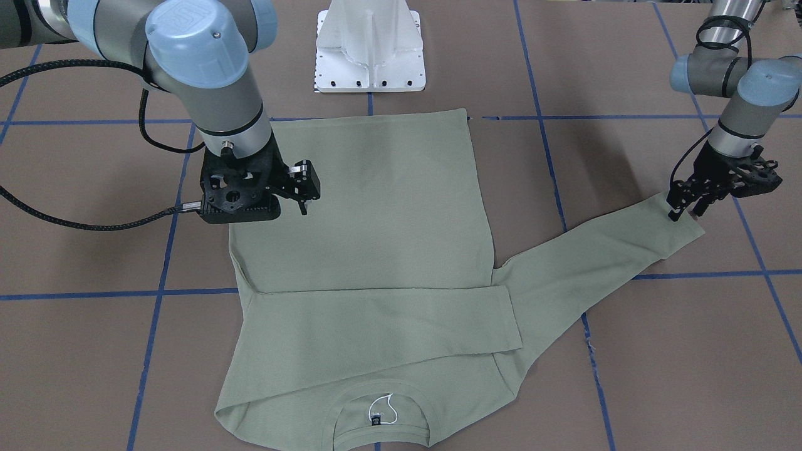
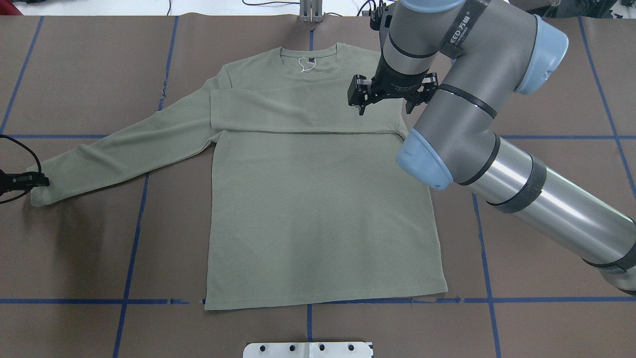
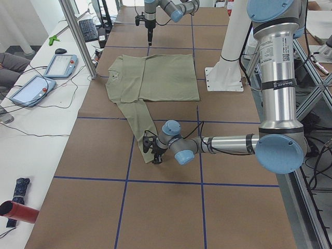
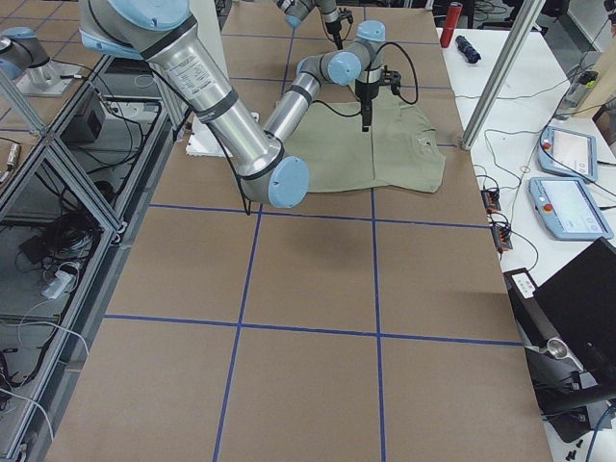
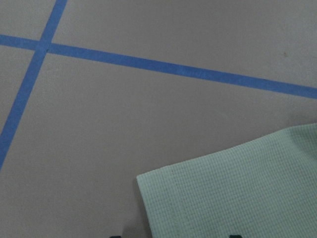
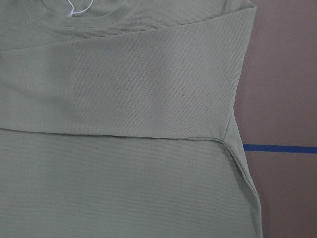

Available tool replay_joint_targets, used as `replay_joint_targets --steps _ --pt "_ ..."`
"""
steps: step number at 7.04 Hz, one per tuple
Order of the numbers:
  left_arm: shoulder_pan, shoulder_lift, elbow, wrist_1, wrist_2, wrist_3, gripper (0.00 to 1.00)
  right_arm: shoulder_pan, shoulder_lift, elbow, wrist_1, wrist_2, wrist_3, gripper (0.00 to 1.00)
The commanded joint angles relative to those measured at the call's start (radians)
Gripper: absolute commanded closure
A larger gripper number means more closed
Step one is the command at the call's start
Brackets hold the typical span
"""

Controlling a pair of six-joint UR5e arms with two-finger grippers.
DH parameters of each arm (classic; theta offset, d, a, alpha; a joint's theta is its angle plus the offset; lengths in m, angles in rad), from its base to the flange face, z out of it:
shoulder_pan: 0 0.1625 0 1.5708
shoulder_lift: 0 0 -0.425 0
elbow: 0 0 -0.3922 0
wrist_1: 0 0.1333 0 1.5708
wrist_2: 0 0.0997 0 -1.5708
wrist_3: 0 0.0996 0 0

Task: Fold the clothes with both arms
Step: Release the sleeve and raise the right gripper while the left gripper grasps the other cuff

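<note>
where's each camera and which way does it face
Front-facing: across the table, facing the robot, down on the shirt; left gripper and right gripper show.
Overhead: behind the robot, looking forward and down; right arm looms.
Exterior left: table's end; left arm near.
Exterior right: opposite end; right arm near.
Left wrist: down on the cuff.
Right wrist: down on the folded sleeve.
Front-facing and overhead share the neck label.

- Sage-green long-sleeved shirt (image 2: 318, 199) lies flat on the tabletop (image 2: 74, 248), one sleeve folded across its chest, the other stretched sideways.
- Left tool (image 1: 684, 213) sits at the outstretched cuff; right tool (image 2: 361, 105) hangs above the folded sleeve.
</note>
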Motion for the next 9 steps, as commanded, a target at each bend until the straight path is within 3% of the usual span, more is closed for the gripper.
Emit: replay_joint_targets --steps 1,2,4,6,7,8,9 --pt "0.0 0.0 -0.009 0.0 0.0 -0.001 0.75 0.005 0.001 0.002 0.0 0.021 0.0 0.0" --pt "-0.001 0.002 -0.016 0.002 0.0 -0.004 0.92 0.005 -0.002 0.01 0.0 0.02 0.0 0.0" --pt "-0.001 0.005 -0.07 0.034 -0.002 -0.008 1.0 0.008 -0.021 0.029 0.0 0.021 0.0 0.0" --pt "0.0 -0.006 -0.363 0.409 -0.011 -0.01 1.0 0.034 -0.124 0.124 -0.006 0.041 0.0 0.0" --pt "0.003 -0.044 -0.457 0.543 -0.025 -0.011 1.0 0.043 -0.169 0.158 -0.006 0.047 0.0 0.0" --pt "0.003 -0.166 -0.461 0.656 -0.087 -0.03 1.0 0.048 -0.217 0.196 -0.004 0.047 -0.008 0.0" --pt "0.003 -0.305 -0.454 0.798 -0.091 -0.031 1.0 0.054 -0.276 0.25 -0.004 0.047 -0.018 0.0"
